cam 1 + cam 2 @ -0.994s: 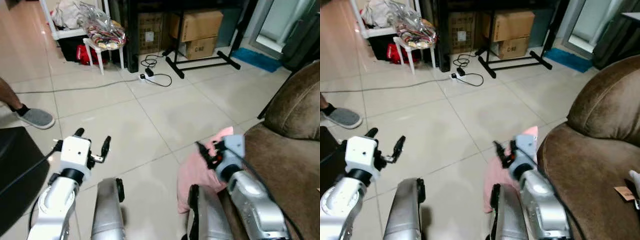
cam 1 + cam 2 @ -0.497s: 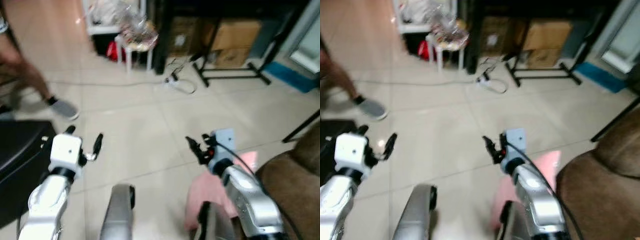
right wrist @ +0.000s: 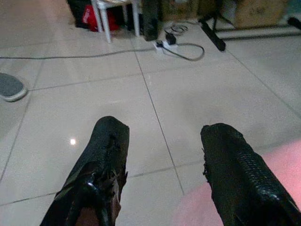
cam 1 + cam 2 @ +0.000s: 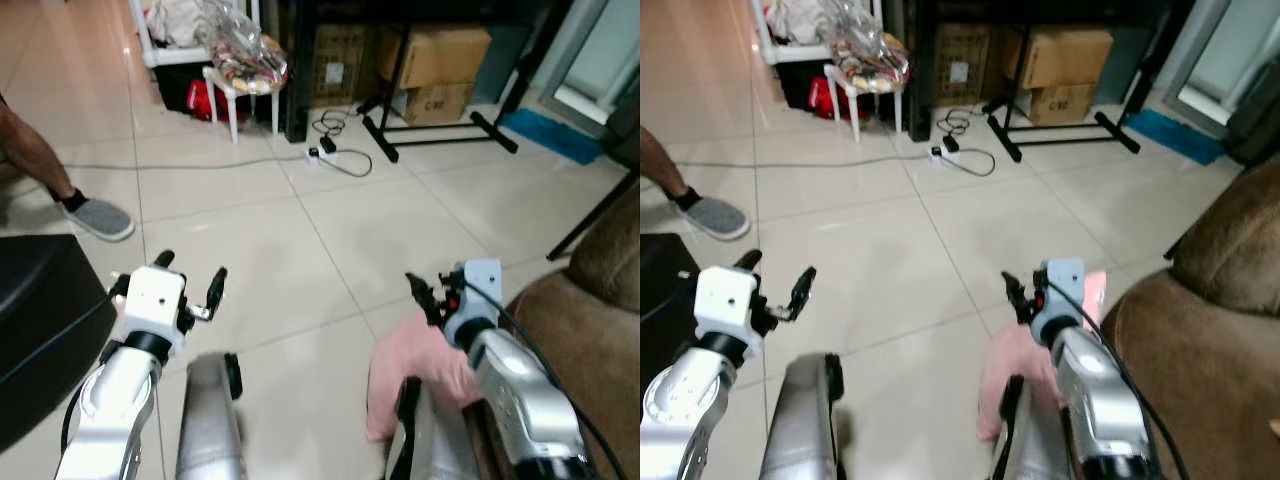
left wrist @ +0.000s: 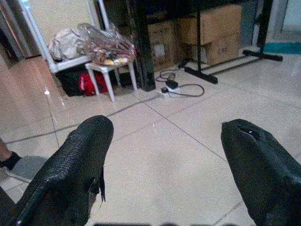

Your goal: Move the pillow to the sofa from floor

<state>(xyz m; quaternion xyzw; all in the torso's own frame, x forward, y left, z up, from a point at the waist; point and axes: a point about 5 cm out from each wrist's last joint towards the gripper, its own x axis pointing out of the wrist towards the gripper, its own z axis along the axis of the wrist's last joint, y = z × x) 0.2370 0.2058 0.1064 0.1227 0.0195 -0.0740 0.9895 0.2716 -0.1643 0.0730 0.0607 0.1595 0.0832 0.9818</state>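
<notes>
Cardboard boxes (image 4: pixel 437 55) carry dark print, too small to read. Pink pillow (image 4: pixel 415 365) on floor (image 4: pixel 300 240), against sofa (image 4: pixel 590 320), under my right arm. My right tool (image 4: pixel 1025 290) spread, empty, above its edge. My left tool (image 4: pixel 190 280) spread, empty. Since half second ago view steadied; pillow unmoved.

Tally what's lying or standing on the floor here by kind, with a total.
Pink pillow: 1
Cardboard boxes: 3
White stool: 1
Power strip: 1
Brown sofa: 1
Blue mat: 1
Red bag: 1
Black ottoman: 1
White chair: 1
Black stand: 1
Total: at least 12
</notes>
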